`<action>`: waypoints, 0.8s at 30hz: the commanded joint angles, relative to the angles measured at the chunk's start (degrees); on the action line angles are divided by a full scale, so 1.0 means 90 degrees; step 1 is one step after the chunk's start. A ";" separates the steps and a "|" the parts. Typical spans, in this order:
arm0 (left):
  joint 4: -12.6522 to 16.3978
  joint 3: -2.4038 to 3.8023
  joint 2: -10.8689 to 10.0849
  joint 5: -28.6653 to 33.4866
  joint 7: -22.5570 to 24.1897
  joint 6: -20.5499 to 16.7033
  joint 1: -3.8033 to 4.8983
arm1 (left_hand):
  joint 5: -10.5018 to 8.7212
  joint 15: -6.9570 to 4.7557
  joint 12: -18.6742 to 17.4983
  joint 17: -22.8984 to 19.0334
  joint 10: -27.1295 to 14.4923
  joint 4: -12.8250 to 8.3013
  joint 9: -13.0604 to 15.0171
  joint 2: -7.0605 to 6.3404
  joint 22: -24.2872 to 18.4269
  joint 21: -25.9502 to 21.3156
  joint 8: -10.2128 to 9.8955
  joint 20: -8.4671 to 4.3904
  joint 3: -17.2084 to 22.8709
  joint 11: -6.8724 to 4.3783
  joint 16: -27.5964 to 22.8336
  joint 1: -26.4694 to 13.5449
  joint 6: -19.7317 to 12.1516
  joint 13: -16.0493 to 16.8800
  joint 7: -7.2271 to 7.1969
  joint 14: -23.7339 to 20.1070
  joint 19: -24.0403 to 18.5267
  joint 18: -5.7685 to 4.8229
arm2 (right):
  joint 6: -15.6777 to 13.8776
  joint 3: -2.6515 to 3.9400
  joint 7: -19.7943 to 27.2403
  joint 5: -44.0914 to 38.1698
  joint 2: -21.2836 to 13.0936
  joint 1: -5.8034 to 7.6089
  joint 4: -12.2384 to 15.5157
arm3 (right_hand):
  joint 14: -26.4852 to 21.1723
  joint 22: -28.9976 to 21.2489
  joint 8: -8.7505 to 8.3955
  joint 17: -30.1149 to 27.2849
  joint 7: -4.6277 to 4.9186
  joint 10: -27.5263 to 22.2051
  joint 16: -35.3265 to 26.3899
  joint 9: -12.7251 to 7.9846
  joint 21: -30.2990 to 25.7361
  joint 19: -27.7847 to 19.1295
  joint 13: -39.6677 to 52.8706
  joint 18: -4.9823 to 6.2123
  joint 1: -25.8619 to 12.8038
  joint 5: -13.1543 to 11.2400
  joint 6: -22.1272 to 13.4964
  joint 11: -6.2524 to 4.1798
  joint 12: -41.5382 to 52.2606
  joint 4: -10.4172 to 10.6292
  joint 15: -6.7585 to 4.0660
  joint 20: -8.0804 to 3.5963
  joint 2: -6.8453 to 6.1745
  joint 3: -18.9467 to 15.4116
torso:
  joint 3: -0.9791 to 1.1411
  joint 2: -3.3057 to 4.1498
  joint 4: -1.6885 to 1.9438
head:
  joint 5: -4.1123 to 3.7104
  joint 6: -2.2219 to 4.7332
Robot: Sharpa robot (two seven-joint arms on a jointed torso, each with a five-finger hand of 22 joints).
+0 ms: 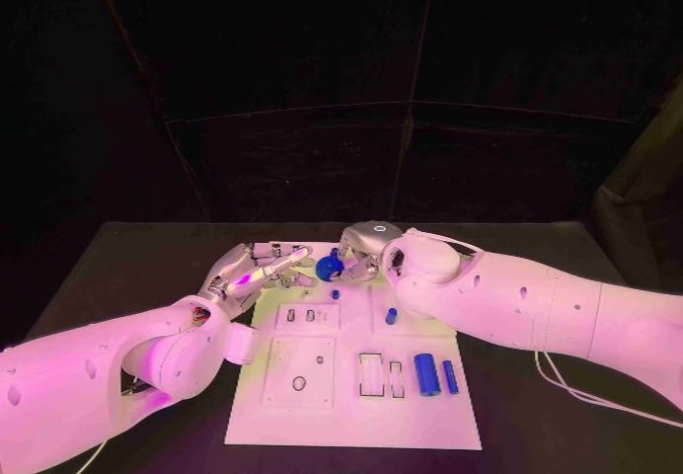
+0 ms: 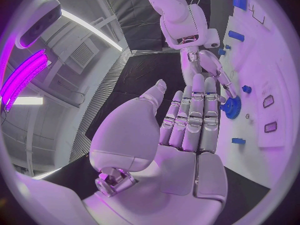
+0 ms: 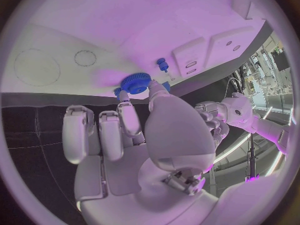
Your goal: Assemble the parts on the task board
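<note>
A: State the condition of the right hand [image 3: 134,135].

B: It pinches a blue gear [image 3: 135,81] between thumb and a fingertip, at the far end of the task board [image 1: 427,415]. The remaining fingers are loosely curled beside it. In the head view the back of the hand [image 1: 373,259] is in plain sight, and the gear [image 1: 329,267] shows as a small blue disc at its fingertips. Whether the gear touches the board surface cannot be determined.

A: And the left hand [image 2: 187,130]?

B: Empty. Its fingers lie straight and pressed together side by side, thumb set apart, palm open. In the head view it [image 1: 264,269] reaches toward the gear from the board's far left corner; contact with the gear cannot be confirmed.

A: Other parts?

B: A small blue peg [image 1: 336,293] stands just near of the gear. A short blue pin [image 1: 390,316] lies further toward the board's middle. A thick blue cylinder [image 1: 425,374] and a thinner blue rod [image 1: 450,376] lie side by side at the board's right, next to rectangular recesses [image 1: 371,374]. The board's right edge under the right arm is hidden.
</note>
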 commanded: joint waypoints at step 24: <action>-0.0114 0.0003 0.0040 -0.0004 -0.0007 0.0126 0.0010 | 0.0032 0.0001 -0.0034 0.0020 -0.0037 -0.0059 -0.0002 0.0060 -0.0015 -0.0030 -0.0019 0.0032 0.0008 -0.0004 -0.0049 0.0049 -0.0050 -0.0007 -0.0008 -0.0040 -0.0033 0.0082 | -0.1068 -0.0009 0.2867 0.3268 -0.2957 -0.0037 0.0947 | 0.0367 0.0058 -0.0013 0.0384 -0.0007 -0.0256 -0.0254 -0.0006 -0.0217 -0.0303 -0.0307 0.0025 0.1101 0.0101 -0.0026 -0.0001 -0.0466 -0.0712 -0.0027 -0.0032 -0.0048 -0.0083 | 0.0092 0.0000 -0.0142 | -0.0169 0.0146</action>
